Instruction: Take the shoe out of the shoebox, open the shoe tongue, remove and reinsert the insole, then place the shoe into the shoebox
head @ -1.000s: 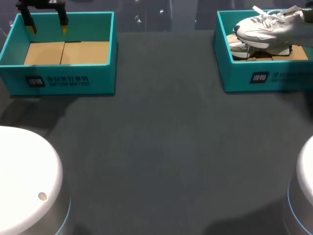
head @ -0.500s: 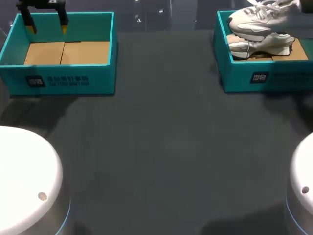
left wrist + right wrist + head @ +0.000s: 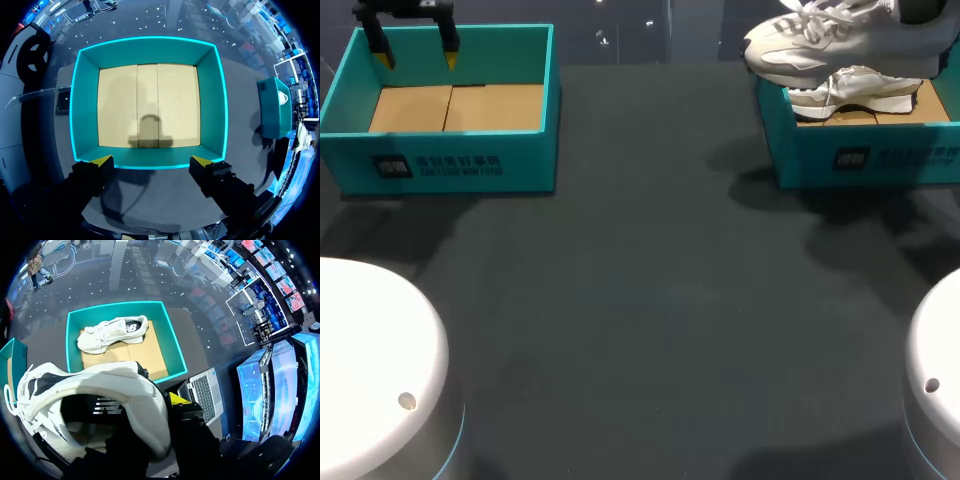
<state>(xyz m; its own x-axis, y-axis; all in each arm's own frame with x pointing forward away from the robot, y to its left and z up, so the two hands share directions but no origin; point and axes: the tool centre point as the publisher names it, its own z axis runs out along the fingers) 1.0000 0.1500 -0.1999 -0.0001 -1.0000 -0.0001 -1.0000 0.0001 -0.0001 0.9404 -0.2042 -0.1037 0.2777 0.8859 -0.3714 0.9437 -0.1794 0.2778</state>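
**Head view:** The white shoe (image 3: 810,45) hangs in the air over the left wall of the right shoebox (image 3: 865,160). Its toe points out over the table and its heel points toward my right arm. A second shoe (image 3: 865,90) lies on the cardboard floor inside that box. The left gripper (image 3: 417,57) hovers above the far wall of the left shoebox (image 3: 450,165).

**Left wrist view:** The fingers are spread wide with nothing between them, and the box floor lies below.

**Right wrist view:** The right gripper (image 3: 167,406) pinches the shoe's padded heel wall. One yellow tip shows outside the heel; the other is hidden, probably inside the collar.

The shoe looks light, with a soft upper and a bendy sole. Held by the heel alone, the toe will likely sag and swing. The padding may squash and let the grip creep, and the loose laces could catch a box rim. The stiff back of the heel seems the surest hold, and the sole's midfoot edge suits a second grip.
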